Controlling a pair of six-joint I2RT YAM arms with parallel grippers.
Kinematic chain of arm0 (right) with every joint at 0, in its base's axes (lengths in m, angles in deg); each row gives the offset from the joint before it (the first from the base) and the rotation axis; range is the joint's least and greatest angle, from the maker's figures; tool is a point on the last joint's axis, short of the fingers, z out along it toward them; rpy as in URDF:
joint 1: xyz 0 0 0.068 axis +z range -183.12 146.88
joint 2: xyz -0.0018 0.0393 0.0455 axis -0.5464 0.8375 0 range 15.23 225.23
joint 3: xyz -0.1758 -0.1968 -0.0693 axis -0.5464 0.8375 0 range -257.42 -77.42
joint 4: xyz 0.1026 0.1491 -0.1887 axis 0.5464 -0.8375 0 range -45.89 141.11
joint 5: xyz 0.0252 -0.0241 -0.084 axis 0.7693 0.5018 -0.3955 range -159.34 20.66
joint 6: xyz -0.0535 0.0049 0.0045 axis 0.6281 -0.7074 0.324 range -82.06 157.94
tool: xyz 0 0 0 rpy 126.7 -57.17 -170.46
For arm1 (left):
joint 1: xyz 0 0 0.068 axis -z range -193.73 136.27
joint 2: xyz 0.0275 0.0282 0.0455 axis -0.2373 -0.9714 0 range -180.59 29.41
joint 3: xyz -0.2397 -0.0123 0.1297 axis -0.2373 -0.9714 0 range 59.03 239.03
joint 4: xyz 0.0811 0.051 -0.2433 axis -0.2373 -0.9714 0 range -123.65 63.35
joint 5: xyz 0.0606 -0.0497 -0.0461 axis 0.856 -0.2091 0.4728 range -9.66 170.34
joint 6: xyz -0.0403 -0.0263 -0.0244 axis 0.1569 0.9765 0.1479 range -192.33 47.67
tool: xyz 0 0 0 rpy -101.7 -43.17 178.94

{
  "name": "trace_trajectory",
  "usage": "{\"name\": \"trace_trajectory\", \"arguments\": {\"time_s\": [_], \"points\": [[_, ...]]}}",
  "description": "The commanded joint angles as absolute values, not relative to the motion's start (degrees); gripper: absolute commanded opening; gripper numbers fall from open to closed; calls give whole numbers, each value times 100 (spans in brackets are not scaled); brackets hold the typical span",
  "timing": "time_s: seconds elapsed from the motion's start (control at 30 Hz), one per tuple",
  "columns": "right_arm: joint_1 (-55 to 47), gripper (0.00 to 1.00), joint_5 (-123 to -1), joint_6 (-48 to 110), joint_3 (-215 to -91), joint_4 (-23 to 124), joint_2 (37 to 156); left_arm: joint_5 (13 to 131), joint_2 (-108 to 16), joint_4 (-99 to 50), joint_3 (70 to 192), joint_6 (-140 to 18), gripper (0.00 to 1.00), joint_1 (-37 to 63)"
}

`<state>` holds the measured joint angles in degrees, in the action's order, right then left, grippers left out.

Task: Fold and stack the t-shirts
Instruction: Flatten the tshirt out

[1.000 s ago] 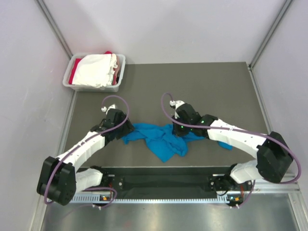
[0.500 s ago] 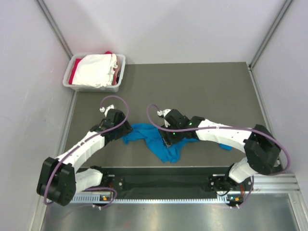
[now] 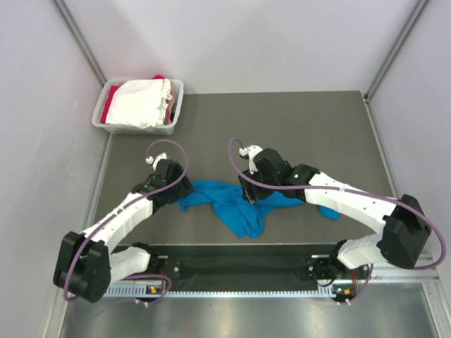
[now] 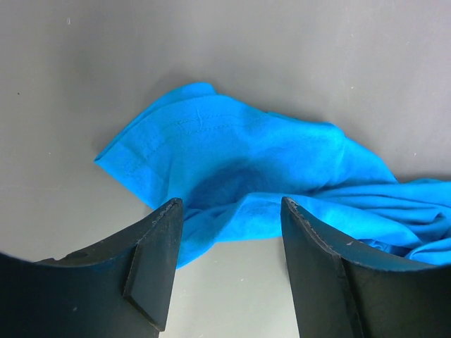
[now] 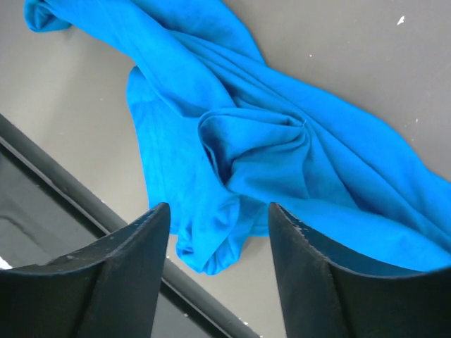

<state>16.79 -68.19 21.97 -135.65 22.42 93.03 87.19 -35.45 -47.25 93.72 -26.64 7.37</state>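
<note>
Right claw is what changed: a second ago it was pinched shut over the blue shirt, and now it's spread wide with nothing in it, hanging over the twisted knot in the shirt's middle. Left claw hasn't budged. It's also spread and empty, right over the shirt's left end where a stitched hem lies fairly flat.

The shirt's a crumpled strip on the counter, long axis running side to side from one claw to the other, with a lump flopping off its middle toward my bases. That axis is the whole thing for me: each claw already sits above its own part, the left one nearer a clean edge, the right one above a wad. My guess is it needs pulling flat before any folding.

White shirt sits in the tub, well off beyond the blue shirt's left end.
</note>
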Motion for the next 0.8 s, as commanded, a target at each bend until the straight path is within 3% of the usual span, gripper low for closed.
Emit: {"name": "trace_trajectory", "arguments": {"time_s": [0.0, 0.2, 0.3, 0.4, 0.47, 0.57, 0.77], "points": [[1540, 56, -6505, 2423, -13569, 2711, 9626, 8719, -3378, -4616, 9339, -2707, 62, 728], [1513, 52, -6196, 2493, -13402, 3168, 9828, 8737, -3281, -4625, 9269, -2707, 62, 728], [1364, 55, -6056, 2493, -13209, 3344, 9881, 8746, -3299, -4625, 9278, -2689, 62, 728], [1066, 64, -5627, 2423, -13042, 3493, 9890, 8719, -3325, -4625, 9295, -2698, 62, 728], [847, 80, -5502, 2370, -12858, 3625, 9803, 8711, -3334, -4625, 9295, -2698, 63, 728], [469, 96, -5598, 2344, -12769, 3775, 9732, 8693, -3360, -4608, 9295, -2698, 63, 719], [-121, 90, -5686, 2414, -12786, 3749, 9591, 8693, -3369, -4608, 9330, -2707, 63, 728]]}}
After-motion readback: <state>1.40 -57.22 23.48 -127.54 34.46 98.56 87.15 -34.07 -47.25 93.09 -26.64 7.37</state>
